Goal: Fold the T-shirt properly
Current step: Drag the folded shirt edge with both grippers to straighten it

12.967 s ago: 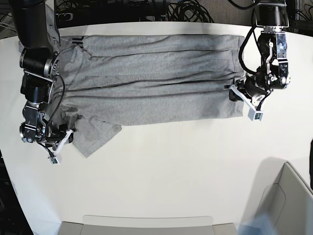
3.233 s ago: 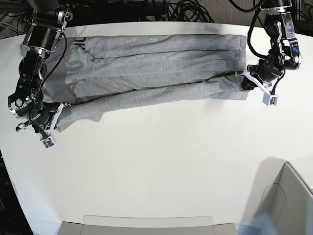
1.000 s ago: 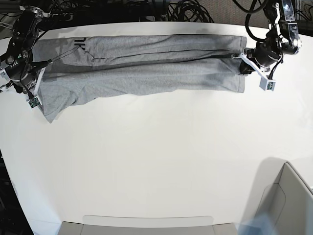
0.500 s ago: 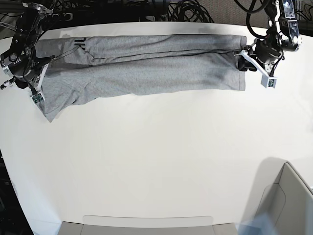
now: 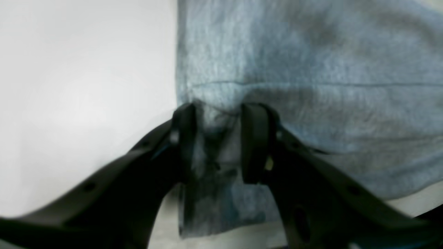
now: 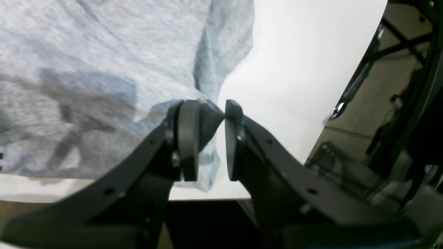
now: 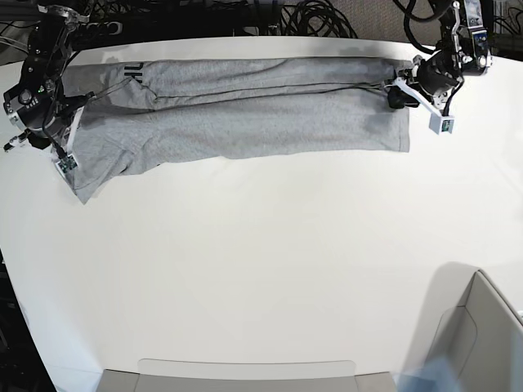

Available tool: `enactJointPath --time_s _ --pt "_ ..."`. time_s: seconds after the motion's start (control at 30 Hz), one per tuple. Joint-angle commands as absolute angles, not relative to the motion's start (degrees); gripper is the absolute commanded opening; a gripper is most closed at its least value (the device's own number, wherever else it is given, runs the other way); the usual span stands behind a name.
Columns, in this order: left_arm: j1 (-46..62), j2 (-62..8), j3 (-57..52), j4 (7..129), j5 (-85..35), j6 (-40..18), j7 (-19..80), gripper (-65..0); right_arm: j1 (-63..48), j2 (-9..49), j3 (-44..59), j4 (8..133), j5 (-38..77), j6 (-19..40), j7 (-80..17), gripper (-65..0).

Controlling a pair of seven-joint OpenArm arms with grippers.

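Since the heather-grey short-sleeved cotton T-shirt (image 7: 245,114) is lying as a long band along the far side of the round-edged white table (image 7: 261,269), with its near half brought up over its far half, the lengthwise fold is looking laid. A scrap of black block lettering (image 7: 133,72) is peeking out near the collar end, so the printed side is mostly facing inward. 1 sleeve (image 7: 90,184) is trailing out past the band's near edge, and the doubled layers are not quite lining up there.

At the hem end, the left gripper (image 5: 218,138) is hovering over the shirt's corner with its 2 black fingers standing well apart. Cloth is lying loose between them and nothing is being pinched, which fits a corner set down where the fold needs it. At the shoulder end, the right gripper (image 6: 211,138) is showing only a narrow gap between its pads. A small peak of fabric is rising against 1 pad; whether it is caught there, I cannot tell.

Both arms are sitting at opposite ends because the garment is too long for 1 arm to carry flat.

Next, the stray sleeve is probably needing tucking, followed by a crosswise fold.
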State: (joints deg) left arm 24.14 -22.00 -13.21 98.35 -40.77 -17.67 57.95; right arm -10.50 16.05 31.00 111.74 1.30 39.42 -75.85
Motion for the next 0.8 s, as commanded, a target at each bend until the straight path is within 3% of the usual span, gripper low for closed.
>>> enactJointPath --time_s 0.0,0.47,0.77 --pt "24.22 -22.37 -12.70 97.54 -40.40 -17.63 58.33 -42.4 -9.98 16.92 31.08 112.48 0.84 40.00 -75.74 -51.3" --pt "24.13 -22.20 -13.05 91.38 -40.40 -17.27 57.98 -42.6 -9.54 16.48 28.35 112.31 0.84 40.00 -75.74 -51.3" --pt "24.04 -24.13 -10.59 96.13 -40.40 -17.27 61.14 -41.6 -9.45 16.22 28.35 109.05 0.84 40.00 -75.65 -51.4"
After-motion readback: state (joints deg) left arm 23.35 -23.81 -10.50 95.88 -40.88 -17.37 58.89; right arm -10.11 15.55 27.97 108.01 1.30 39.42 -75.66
